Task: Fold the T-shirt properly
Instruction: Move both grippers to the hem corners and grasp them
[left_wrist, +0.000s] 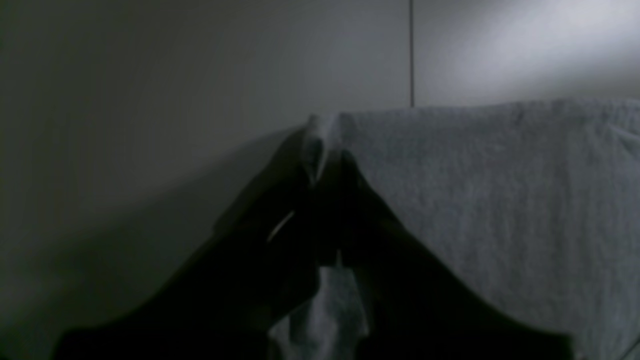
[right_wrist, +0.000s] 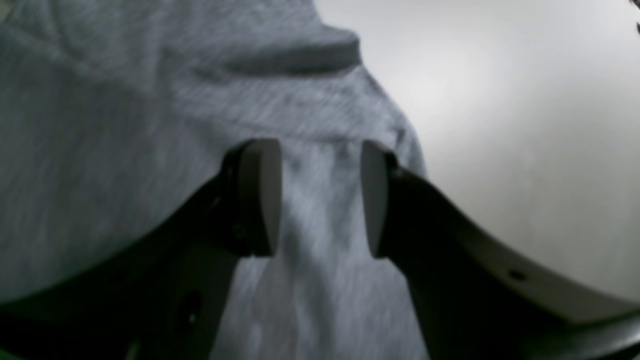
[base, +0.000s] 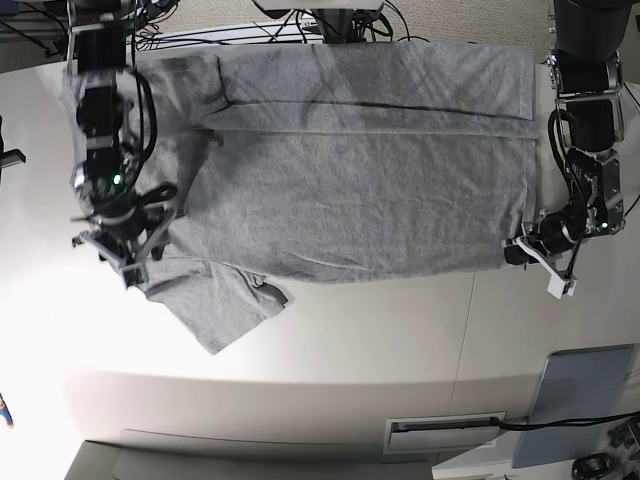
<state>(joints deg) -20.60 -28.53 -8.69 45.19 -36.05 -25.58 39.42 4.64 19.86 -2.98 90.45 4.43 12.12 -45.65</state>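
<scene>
t-shirt (base: 350, 190): 1 | left gripper (left_wrist: 327, 160): pinching hem | right gripper (right_wrist: 320, 197): apart

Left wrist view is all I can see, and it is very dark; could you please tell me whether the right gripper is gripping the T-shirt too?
Observer: No. The right gripper is open, its fingers spread apart above the T-shirt without pinching it.
Operator: Thank you. Where on the shirt is it?
Observer: In the base view it is at the sleeve end, opposite your left gripper, which is at the near hem corner.
Operator: Is the shirt lying flat?
Observer: Mostly. The far long edge is already folded over, and the near sleeve sticks out loose.
</scene>
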